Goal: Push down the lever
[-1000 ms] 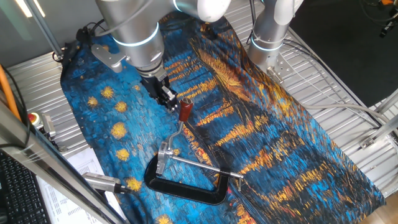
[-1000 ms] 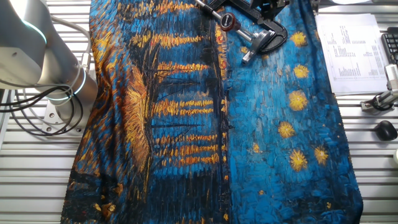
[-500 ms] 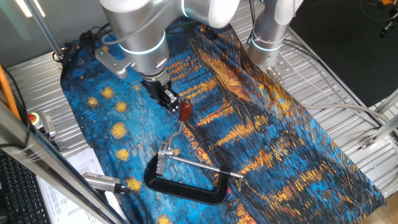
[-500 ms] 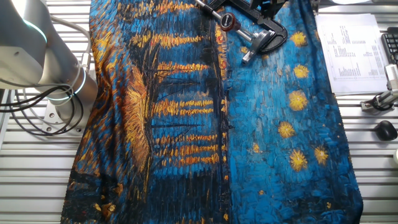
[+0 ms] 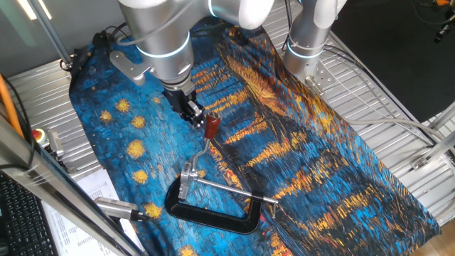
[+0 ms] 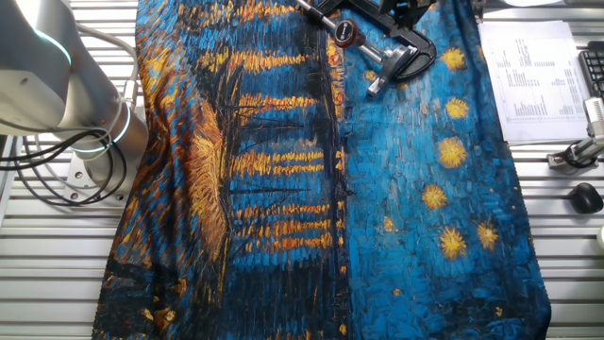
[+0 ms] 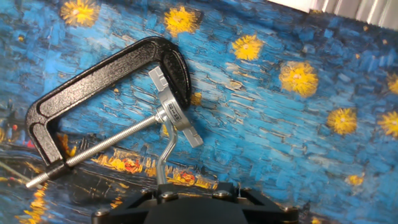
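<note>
Starry cloth (image 5: 128, 135): one clamp (image 7: 93, 81), one lever (image 5: 208, 139).

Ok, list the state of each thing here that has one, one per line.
lever: raised, its knob up at the end effector, not pushed down.
end effector: at the knob; open or shut cannot be told.
clamp frame: lying flat on the cloth.
threaded rod: spanning the frame's opening.

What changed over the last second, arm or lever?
Only the arm: its wrist housing drifted slightly right in one fixed view, while the hand stayed by the knob of the lever. No grasp or release is visible. The lever, black clamp frame and cloth look unmoved.
</note>
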Motion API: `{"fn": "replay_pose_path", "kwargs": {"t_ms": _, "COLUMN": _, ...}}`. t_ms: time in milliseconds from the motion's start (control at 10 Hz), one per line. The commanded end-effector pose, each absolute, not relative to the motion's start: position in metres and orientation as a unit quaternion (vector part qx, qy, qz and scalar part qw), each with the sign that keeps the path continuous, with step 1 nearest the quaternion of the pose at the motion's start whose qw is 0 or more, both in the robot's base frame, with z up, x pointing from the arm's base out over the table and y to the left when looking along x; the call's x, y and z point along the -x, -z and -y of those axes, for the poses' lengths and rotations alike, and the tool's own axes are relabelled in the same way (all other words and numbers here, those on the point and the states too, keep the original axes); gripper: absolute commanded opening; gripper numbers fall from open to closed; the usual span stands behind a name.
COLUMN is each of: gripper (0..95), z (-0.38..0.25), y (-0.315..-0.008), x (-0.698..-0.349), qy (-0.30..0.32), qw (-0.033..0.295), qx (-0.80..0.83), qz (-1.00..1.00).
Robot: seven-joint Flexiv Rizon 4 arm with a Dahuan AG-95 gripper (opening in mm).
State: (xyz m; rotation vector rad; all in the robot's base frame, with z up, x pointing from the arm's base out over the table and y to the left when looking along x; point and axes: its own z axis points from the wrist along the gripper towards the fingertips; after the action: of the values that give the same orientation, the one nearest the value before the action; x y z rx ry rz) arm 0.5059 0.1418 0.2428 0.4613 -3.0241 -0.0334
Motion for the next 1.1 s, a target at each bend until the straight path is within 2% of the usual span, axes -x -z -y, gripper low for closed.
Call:
{"fn": "replay_pose_path", "kwargs": {"t_ms": 100, "gripper": 38.0, "z": -0.1414, "y": -0.2427, "x": -0.5057, "qy": 0.006, "qw": 0.029, "qx": -0.162, "qz": 0.986}}
{"fn": "replay_pose_path", "kwargs": {"t_ms": 200, "gripper": 19.0, "z": -0.1414, "y": -0.2427, "x": -0.5057, "qy": 0.006, "qw": 0.024, "qx": -0.17, "qz": 0.985}}
{"fn": "replay_pose_path", "kwargs": {"t_ms": 300, "gripper": 38.0, "z": -0.1414, "y": -0.2427, "x": -0.5057, "qy": 0.005, "qw": 0.006, "qx": -0.185, "qz": 0.983}}
{"fn": "replay_pose_path", "kwargs": {"t_ms": 400, "gripper": 38.0, "z": -0.1414, "y": -0.2427, "x": -0.5057, "qy": 0.029, "qw": -0.013, "qx": -0.216, "qz": 0.976}}
{"fn": "replay_pose_path", "kwargs": {"t_ms": 500, "gripper": 38.0, "z": -0.1414, "y": -0.2427, "x": -0.5057, "qy": 0.036, "qw": -0.015, "qx": -0.223, "qz": 0.974}}
{"fn": "replay_pose_path", "kwargs": {"t_ms": 700, "gripper": 38.0, "z": -0.1414, "y": -0.2427, "x": -0.5057, "qy": 0.031, "qw": -0.004, "qx": -0.219, "qz": 0.975}}
{"fn": "replay_pose_path", "kwargs": {"t_ms": 1100, "gripper": 38.0, "z": -0.1414, "y": -0.2427, "x": -0.5057, "qy": 0.031, "qw": -0.004, "qx": -0.219, "qz": 0.975}}
